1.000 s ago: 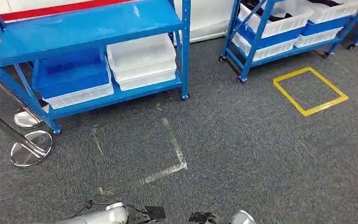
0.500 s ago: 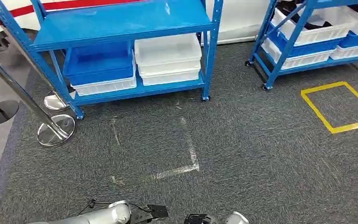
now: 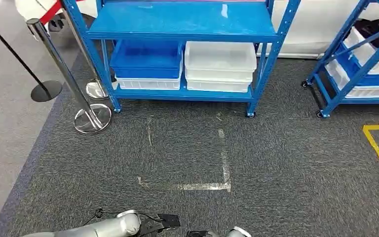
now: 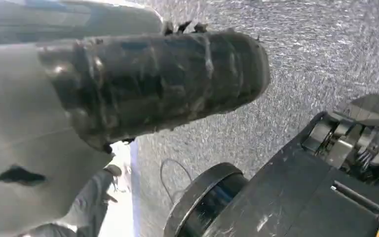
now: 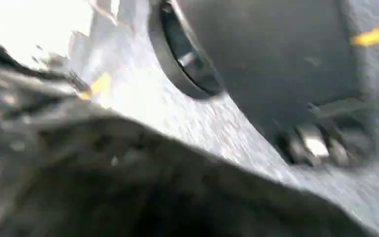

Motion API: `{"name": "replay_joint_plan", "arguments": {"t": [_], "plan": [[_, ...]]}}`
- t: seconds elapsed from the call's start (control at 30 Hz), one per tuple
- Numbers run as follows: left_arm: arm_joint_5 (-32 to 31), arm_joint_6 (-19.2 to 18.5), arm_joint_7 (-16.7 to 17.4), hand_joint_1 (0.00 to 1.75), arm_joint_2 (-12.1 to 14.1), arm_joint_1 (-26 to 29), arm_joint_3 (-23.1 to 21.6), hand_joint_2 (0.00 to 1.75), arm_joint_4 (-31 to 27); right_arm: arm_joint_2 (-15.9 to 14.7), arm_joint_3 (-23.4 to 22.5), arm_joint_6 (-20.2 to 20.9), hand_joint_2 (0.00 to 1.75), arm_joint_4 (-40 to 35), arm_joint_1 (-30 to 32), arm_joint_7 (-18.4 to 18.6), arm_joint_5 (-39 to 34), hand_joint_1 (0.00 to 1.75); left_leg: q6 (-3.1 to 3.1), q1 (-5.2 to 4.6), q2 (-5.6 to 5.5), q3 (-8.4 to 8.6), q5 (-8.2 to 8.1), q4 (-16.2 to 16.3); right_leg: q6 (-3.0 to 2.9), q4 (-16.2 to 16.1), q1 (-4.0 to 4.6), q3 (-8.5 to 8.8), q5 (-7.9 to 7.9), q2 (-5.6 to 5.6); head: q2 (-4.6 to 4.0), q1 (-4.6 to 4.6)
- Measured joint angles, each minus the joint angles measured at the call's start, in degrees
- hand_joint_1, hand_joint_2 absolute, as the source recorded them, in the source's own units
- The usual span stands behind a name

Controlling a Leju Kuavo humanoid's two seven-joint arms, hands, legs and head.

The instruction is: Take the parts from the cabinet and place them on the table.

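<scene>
Your blue cabinet [image 3: 187, 22] stands at the top centre of the head view, with a blue bin [image 3: 145, 57] and stacked white bins [image 3: 219, 61] side by side on its lower shelf; no parts can be made out inside them. Both arms hang at the bottom edge. You cannot tell how the fingers of the right hand [image 5: 128, 182] lie, since its view is a blurred close-up over grey carpet [image 3: 286, 163].

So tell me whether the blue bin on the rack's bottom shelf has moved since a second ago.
No. The blue bin sits beside the white bin on the same shelf, left of it as before; the whole picture shifted, so the camera turned.
</scene>
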Motion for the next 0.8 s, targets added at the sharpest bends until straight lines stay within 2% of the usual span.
{"name": "replay_joint_plan", "arguments": {"t": [0.03,0.1,0.13,0.17,0.2,0.23,0.27,0.3,0.33,0.37,0.53,0.57,0.6,0.63,0.67,0.7,0.73,0.77,0.8], "plan": [[0.13,0.35,-0.02,0.0,0.28,0.18,0.0,0.0,0.02,-0.29,0.35,-1.16,0.0,0.0,-0.06,-0.63,-0.05,0.0,-0.14,0.06,-0.03,-0.05,0.03,-0.15,-0.11,0.01,0.19,0.41,0.0,-0.22,0.0,0.02],[0.44,0.94,-0.07,0.0,0.9,0.87,0.0,0.0,0.02,-0.31,0.57,-3.67,0.0,0.0,0.02,-0.83,-0.64,0.0,-0.74,0.15,-0.34,0.09,0.13,-0.49,-0.69,-0.08,0.33,0.49,0.16,-0.45,0.0,-0.04],[0.44,1.11,-0.07,0.0,1.36,1.08,0.0,0.0,0.07,-0.31,0.65,-4.21,0.0,0.0,0.01,-0.8,-0.72,0.0,-0.98,0.14,0.12,-0.29,-0.3,-0.25,-1.28,-0.64,-0.18,0.76,0.49,-0.78,0.0,-0.11],[0.48,1.11,-0.09,0.0,1.42,1.14,0.0,0.0,0.07,-0.76,0.65,-4.59,0.0,0.09,0.05,-0.65,-0.77,0.0,-1.26,-0.13,3.05,-0.67,-1.27,1.13,-1.5,-0.9,-0.06,1.02,0.52,-0.93,0.0,-0.13],[0.55,1.14,-0.09,0.0,1.55,1.08,0.0,1.75,0.07,-1.03,0.68,-4.91,0.0,0.09,0.11,-0.54,-0.77,0.0,-1.57,0.08,4.92,-2.46,-3.39,4.74,-1.86,-0.96,0.04,1.07,0.52,-1.25,0.0,-0.64],[0.55,1.14,-0.09,0.0,1.57,1.07,0.0,1.75,0.07,-1.18,0.68,-5.0,0.0,0.11,0.1,-0.56,-0.79,0.0,-1.84,0.31,5.72,-4.55,-5.23,9.0,-1.96,-0.95,0.15,1.05,0.46,-1.49,0.0,-0.5],[0.55,1.14,-0.09,0.0,1.57,1.11,0.0,1.75,0.07,-1.25,0.7,-5.02,1.75,0.15,0.21,-0.54,-0.9,0.0,-2.03,0.53,6.05,-6.7,-6.7,13.14,-2.09,-0.95,0.25,1.08,0.36,-1.8,0.0,-0.57],[0.57,1.26,-0.09,0.0,1.55,1.15,0.0,1.75,0.07,-1.27,0.76,-5.23,1.75,0.17,0.37,-0.23,-1.35,0.0,-2.17,0.66,6.17,-8.46,-7.35,16.23,-2.14,-0.93,0.26,1.09,0.25,-2.17,0.0,-0.55],[0.59,1.44,-0.07,0.0,1.55,1.23,0.0,1.75,0.07,-1.27,0.79,-5.63,1.75,0.17,0.59,0.55,-1.86,0.0,-2.27,0.71,6.23,-8.99,-6.7,16.69,-2.09,-0.91,0.26,1.14,0.16,-2.42,0.0,-0.57],[0.61,1.72,-0.02,0.0,1.57,1.29,0.0,1.75,0.07,-1.27,0.78,-5.88,1.75,0.17,0.72,0.93,-2.08,0.0,-2.3,0.72,6.26,-8.47,-5.47,15.36,-2.06,-0.91,0.25,1.22,0.07,-2.56,0.0,-0.59],[0.65,1.77,0.0,0.0,1.57,1.3,0.0,1.75,0.07,-1.27,0.78,-6.15,1.75,0.17,0.78,1.12,-2.29,0.0,-2.3,0.73,6.28,-8.16,-5.03,14.69,-2.04,-0.9,0.25,1.25,0.03,-2.6,0.0,-0.61],[1.11,2.16,0.2,0.0,1.59,1.57,0.0,1.75,0.07,-1.27,0.78,-7.06,1.75,0.17,1.07,2.8,-2.76,0.0,-1.87,0.75,7.02,-1.38,1.27,0.61,-1.49,-0.69,0.25,1.83,-0.62,-3.09,0.0,-0.59],[0.79,1.79,0.26,0.0,1.7,3.27,0.24,0.0,0.11,-1.29,0.79,-7.3,1.75,0.13,1.45,3.37,-3.32,0.0,-0.92,-0.01,6.81,-0.39,0.26,-0.4,-0.42,-1.06,0.38,2.07,-0.86,-3.45,0.0,-0.46],[0.39,1.7,0.15,0.0,1.7,4.08,0.66,0.0,0.13,-1.29,0.76,-7.38,0.0,0.0,1.9,3.37,-3.41,0.0,-0.5,0.0,6.62,-0.05,0.32,-0.66,0.04,-1.17,0.41,2.44,-1.02,-3.55,0.0,-0.55],[0.0,1.64,0.0,0.0,1.68,4.71,0.88,0.0,0.11,-1.38,0.68,-7.47,0.0,-0.13,2.42,3.35,-3.43,0.0,-0.16,0.41,6.64,0.5,0.51,-1.26,0.38,-0.23,0.2,2.17,-1.81,-3.29,0.0,-0.44],[-0.74,1.57,-0.28,0.0,1.68,5.34,1.43,0.0,0.11,-1.4,0.41,-7.67,0.0,-0.15,2.94,2.89,-3.43,0.0,0.03,0.4,6.61,0.78,0.39,-1.38,0.54,2.06,0.29,1.28,-3.25,-2.98,0.0,-0.37],[-1.3,1.57,-0.63,0.0,1.68,5.91,2.02,0.0,0.11,-1.4,0.07,-7.84,0.0,-0.2,3.44,2.3,-3.45,0.0,0.36,0.4,6.61,0.84,0.27,-1.36,0.62,5.47,0.34,-0.45,-4.99,-2.87,0.0,-0.26],[-2.12,1.59,-1.42,0.0,1.53,6.75,3.09,0.0,0.09,-1.42,-0.39,-8.23,0.0,-0.24,4.32,1.32,-3.45,0.0,0.55,0.34,6.61,0.85,0.16,-1.32,0.73,10.86,0.29,-3.28,-7.23,-2.72,0.0,-0.19],[-2.8,1.66,-2.12,0.0,1.53,7.49,4.25,0.0,0.02,-1.53,-0.94,-8.43,0.0,-0.24,5.28,0.59,-3.45,0.0,0.69,0.26,6.6,0.86,0.06,-1.28,0.79,14.85,0.3,-5.55,-8.42,-2.68,0.0,-0.22]]}}
